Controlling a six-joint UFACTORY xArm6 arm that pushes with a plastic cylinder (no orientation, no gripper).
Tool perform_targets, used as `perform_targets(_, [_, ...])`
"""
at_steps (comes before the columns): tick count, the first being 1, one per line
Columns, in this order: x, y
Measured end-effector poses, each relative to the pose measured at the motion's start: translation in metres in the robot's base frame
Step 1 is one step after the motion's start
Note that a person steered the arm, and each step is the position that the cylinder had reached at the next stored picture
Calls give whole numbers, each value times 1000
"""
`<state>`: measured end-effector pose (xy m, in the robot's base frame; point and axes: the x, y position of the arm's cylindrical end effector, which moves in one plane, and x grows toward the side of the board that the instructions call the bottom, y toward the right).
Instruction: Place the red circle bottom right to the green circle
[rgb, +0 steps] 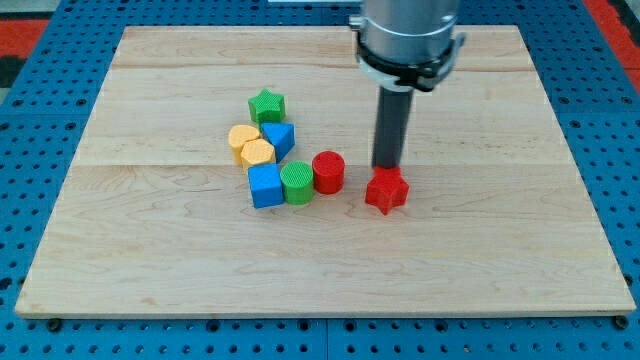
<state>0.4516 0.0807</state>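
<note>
The red circle (328, 172) stands near the board's middle, touching the right side of the green circle (297, 183) and a little higher in the view. My tip (387, 165) is to the right of the red circle, apart from it. It stands just behind the red star (386, 191), at that block's top edge.
A blue cube (265, 186) touches the green circle's left side. Above it lie a yellow hexagon (258, 152), a yellow heart (241, 137), a blue triangle (279, 138) and a green star (267, 104). The wooden board (500, 250) lies on a blue pegboard.
</note>
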Motion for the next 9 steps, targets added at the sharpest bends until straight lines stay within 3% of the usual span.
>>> perform_targets(1, [-7, -6])
perform_targets(3, [-8, -122])
perform_targets(4, [8, -107])
perform_targets(6, [22, -1])
perform_targets(8, [59, -56])
perform_targets(9, [58, -56])
